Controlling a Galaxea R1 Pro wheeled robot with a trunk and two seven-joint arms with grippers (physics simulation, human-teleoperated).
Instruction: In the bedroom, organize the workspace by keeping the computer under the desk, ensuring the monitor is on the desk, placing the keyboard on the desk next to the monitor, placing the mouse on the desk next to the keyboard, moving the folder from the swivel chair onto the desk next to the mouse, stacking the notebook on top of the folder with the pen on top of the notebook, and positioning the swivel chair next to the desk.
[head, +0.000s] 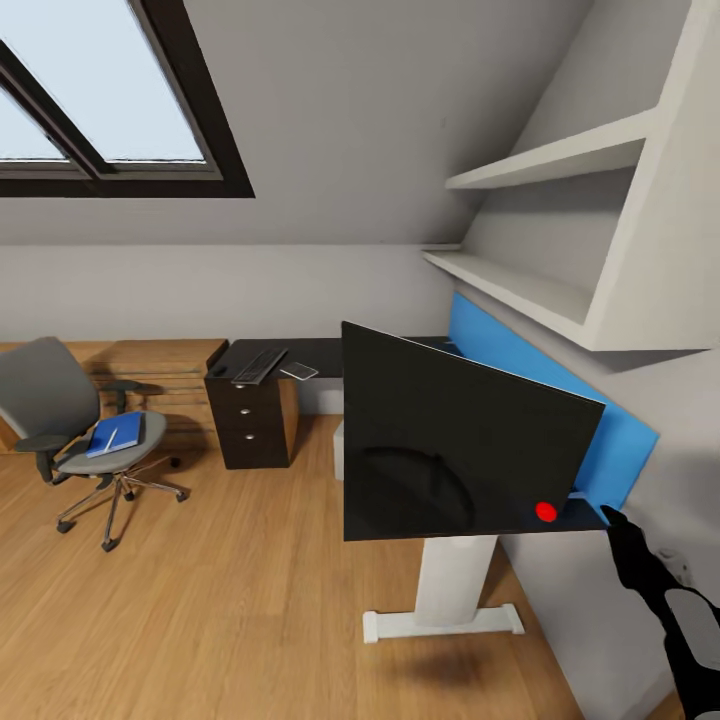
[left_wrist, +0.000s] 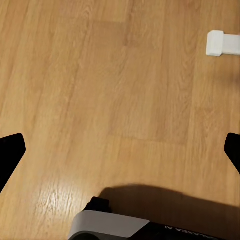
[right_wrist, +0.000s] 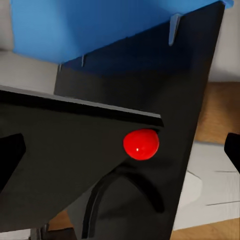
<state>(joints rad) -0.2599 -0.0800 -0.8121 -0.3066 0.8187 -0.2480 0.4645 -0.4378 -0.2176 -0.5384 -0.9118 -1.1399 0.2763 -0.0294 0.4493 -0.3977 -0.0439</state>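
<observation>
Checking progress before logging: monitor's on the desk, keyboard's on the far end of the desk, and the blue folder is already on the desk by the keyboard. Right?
Not quite. The blue folder is not on the desk; the head view shows it lying on the seat of the swivel chair. The rest holds: the monitor is on the desk, the keyboard at its far end.

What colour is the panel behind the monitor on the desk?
Bright blue; the back panel shows best in the head view, behind the monitor.

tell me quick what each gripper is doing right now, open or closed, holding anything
Left gripper: open, jaws wide apart over the wood floor, holding nothing.
Right gripper: open, jaws apart, facing the monitor, holding nothing.
</observation>
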